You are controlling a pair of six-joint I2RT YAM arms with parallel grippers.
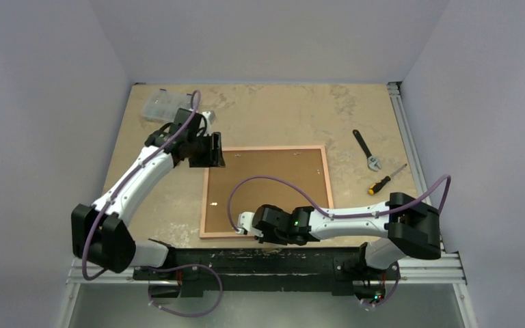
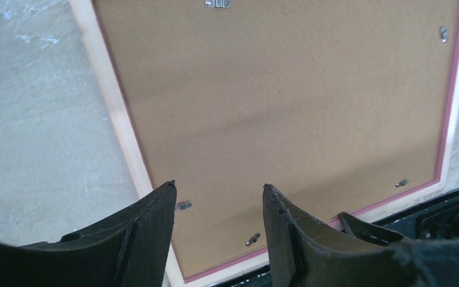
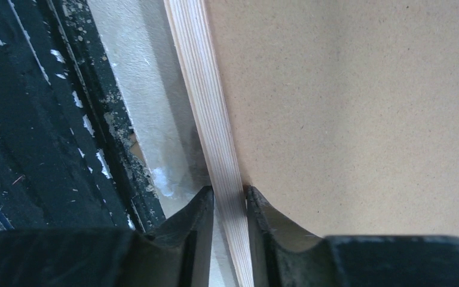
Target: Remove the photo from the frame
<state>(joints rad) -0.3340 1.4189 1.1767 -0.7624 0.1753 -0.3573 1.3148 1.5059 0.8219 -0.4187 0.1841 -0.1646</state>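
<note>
Wrench (image 1: 366,149) and screwdriver (image 1: 386,180) at right; possibly a clear plastic box (image 1: 158,106) far left.

Lab cell: walled table (image 1: 273,109), wrench (image 1: 367,150), screwdriver (image 1: 385,180)

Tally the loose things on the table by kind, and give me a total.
picture frame: 1
wrench: 1
screwdriver: 1
clear plastic box: 1
Total: 4
</note>
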